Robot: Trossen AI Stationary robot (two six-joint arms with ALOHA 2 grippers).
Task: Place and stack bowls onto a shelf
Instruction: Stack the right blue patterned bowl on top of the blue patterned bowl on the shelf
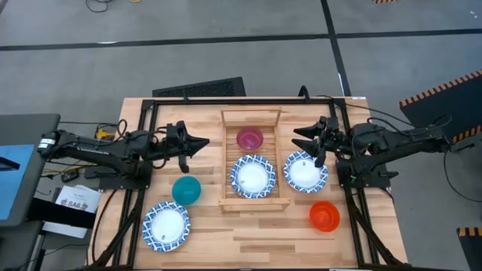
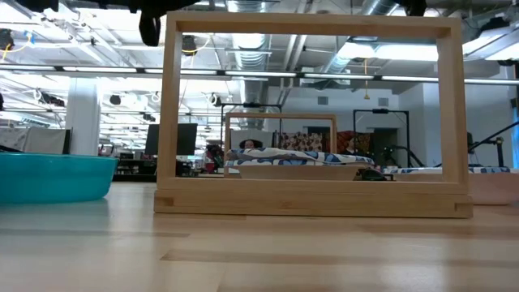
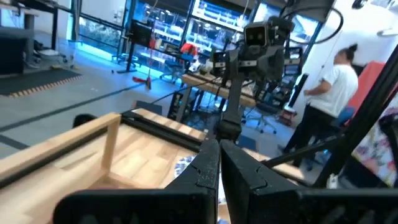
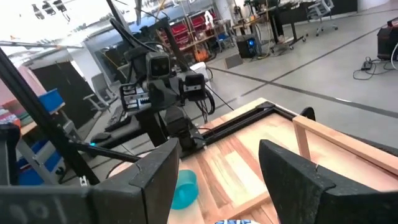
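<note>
Beyond the tabletop [image 1: 256, 233] a busy workshop is showing, with a person in a white top [image 3: 328, 87] standing among desks and screens. On the wood, the shelf [image 1: 254, 159] is lying lengthwise down the middle, holding the purple bowl [image 1: 249, 138] at its far end and a white patterned bowl [image 1: 252, 177] just nearer, the two sitting side by side, not stacked. A second white bowl [image 1: 305, 171] is resting just to the right of the shelf, with the orange-red bowl [image 1: 324, 215] nearer the front edge. On the other side the teal bowl [image 1: 186, 189] is sitting near the shelf, and a third white bowl [image 1: 166, 225] is lying closer to the front.

Both arms are hanging above the tabletop, pointing inward at the shelf. The left gripper [image 1: 197, 143] is hovering just left of the shelf's far end, its jaws pressed together and holding nothing. The right gripper [image 1: 305, 141] is hovering over the far edge of the second white bowl, jaws partly open and empty.
</note>
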